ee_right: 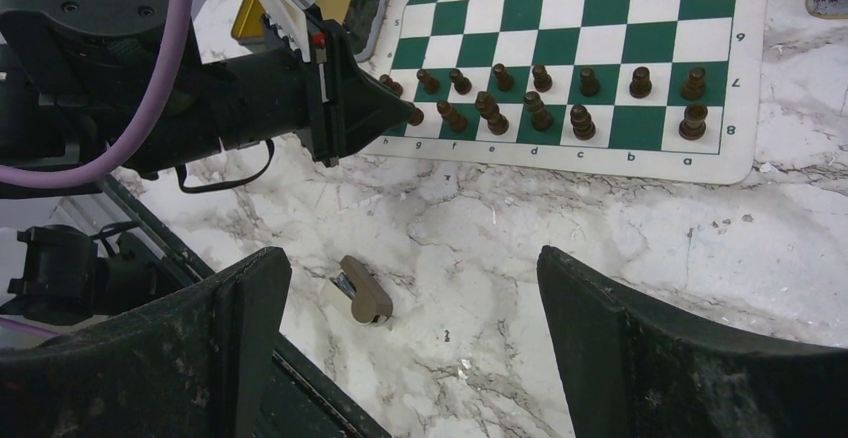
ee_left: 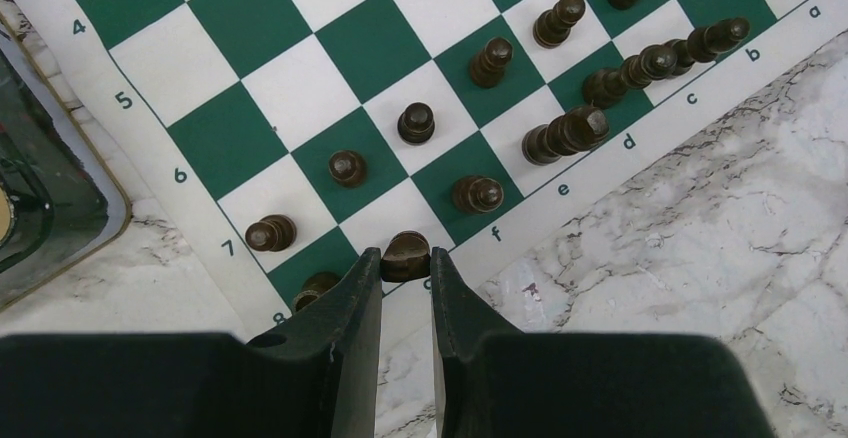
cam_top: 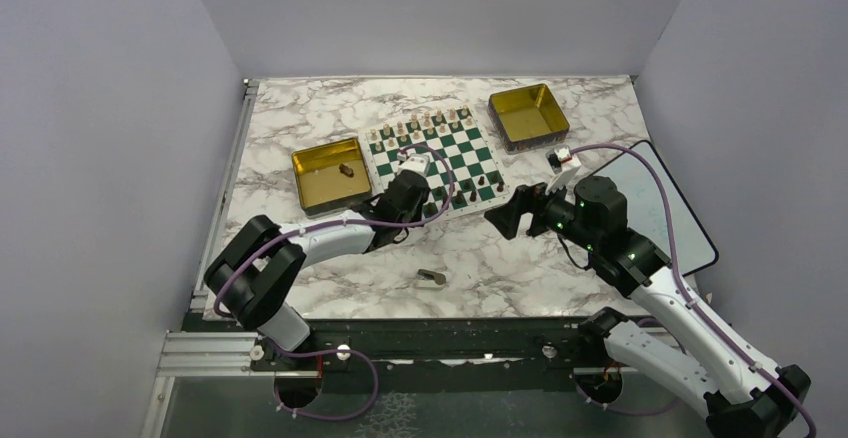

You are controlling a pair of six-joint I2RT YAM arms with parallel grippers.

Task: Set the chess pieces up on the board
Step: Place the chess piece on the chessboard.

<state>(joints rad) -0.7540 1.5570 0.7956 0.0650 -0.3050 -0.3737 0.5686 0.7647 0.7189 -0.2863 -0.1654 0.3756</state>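
The green-and-white board [cam_top: 462, 148] lies at mid table. Dark chess pieces [ee_right: 540, 108] stand in its two near rows, several leaning. My left gripper [ee_left: 405, 263] is shut on one dark piece [ee_left: 407, 248], held over the white square at the board's near edge by the letter g. Whether that piece touches the board I cannot tell. Another dark piece [ee_left: 315, 286] is half hidden under the left finger on the corner square. My right gripper [ee_right: 410, 258] hangs open over bare marble right of the board, holding nothing.
A gold tin [cam_top: 305, 183] left of the board holds one dark piece [cam_top: 347, 170]; a second gold tin [cam_top: 512, 128] stands at the back right. Pale pieces [cam_top: 425, 120] line the far rows. A small tan object [ee_right: 365, 291] lies on the marble. A black-framed panel [cam_top: 690, 228] lies at right.
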